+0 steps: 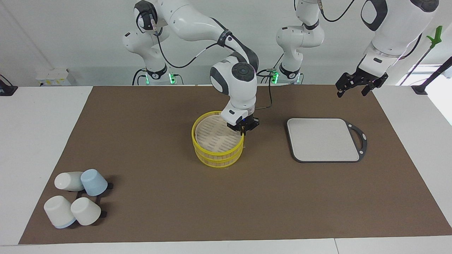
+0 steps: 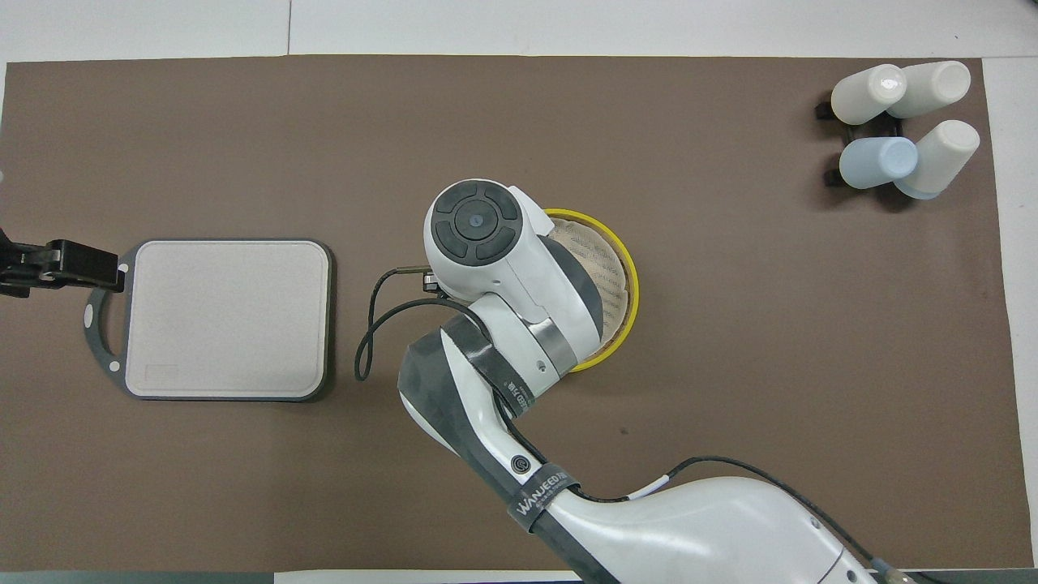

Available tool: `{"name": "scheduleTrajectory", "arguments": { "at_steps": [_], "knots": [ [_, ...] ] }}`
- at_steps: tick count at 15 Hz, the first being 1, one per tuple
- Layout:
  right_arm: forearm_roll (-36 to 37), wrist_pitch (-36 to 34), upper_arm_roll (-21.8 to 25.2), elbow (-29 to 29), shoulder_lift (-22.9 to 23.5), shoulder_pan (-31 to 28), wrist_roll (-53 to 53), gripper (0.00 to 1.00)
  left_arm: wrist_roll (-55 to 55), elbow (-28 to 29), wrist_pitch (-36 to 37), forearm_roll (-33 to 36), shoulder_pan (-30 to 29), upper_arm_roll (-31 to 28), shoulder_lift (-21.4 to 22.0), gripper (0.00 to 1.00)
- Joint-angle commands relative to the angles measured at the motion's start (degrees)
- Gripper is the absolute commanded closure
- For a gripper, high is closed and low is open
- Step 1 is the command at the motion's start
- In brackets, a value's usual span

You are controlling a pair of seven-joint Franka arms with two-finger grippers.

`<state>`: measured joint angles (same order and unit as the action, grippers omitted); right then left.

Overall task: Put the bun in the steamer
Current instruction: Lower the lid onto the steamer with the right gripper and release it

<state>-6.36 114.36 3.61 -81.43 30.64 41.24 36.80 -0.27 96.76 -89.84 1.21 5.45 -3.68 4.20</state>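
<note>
The right gripper (image 1: pixel 243 132) hung at the rim of the steamer (image 1: pixel 218 139), at the side toward the left arm's end of the table, its fingers drawn close together; whether they touched the yellow rim could not be told. No bun showed in them or on the slatted top just beside them. The left gripper (image 1: pixel 359 85) waited, fingers spread, above the mat near the grey board (image 1: pixel 323 139).
</note>
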Motion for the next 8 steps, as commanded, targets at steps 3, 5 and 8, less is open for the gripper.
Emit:
{"name": "scheduleTrajectory", "arguments": {
  "at_steps": [3,5,8],
  "knots": [
    [-0.5,1.0,0.1,-4.6,-1.6,0.1,1.2,0.4,1.1,-2.1,2.2,-2.4,-0.3,-0.9,-0.3,0.0],
    [-0.1,0.7,0.4,-1.8,-1.6,-0.1,1.0,0.0,1.1,-1.9,2.4,-2.8,-0.3,-0.9,-0.2,0.0],
    [0.6,-1.1,1.8,3.4,-3.2,-4.6,0.6,0.0,1.1,-1.9,2.6,-3.7,-0.6,-0.8,-0.2,0.0]
  ]
}}
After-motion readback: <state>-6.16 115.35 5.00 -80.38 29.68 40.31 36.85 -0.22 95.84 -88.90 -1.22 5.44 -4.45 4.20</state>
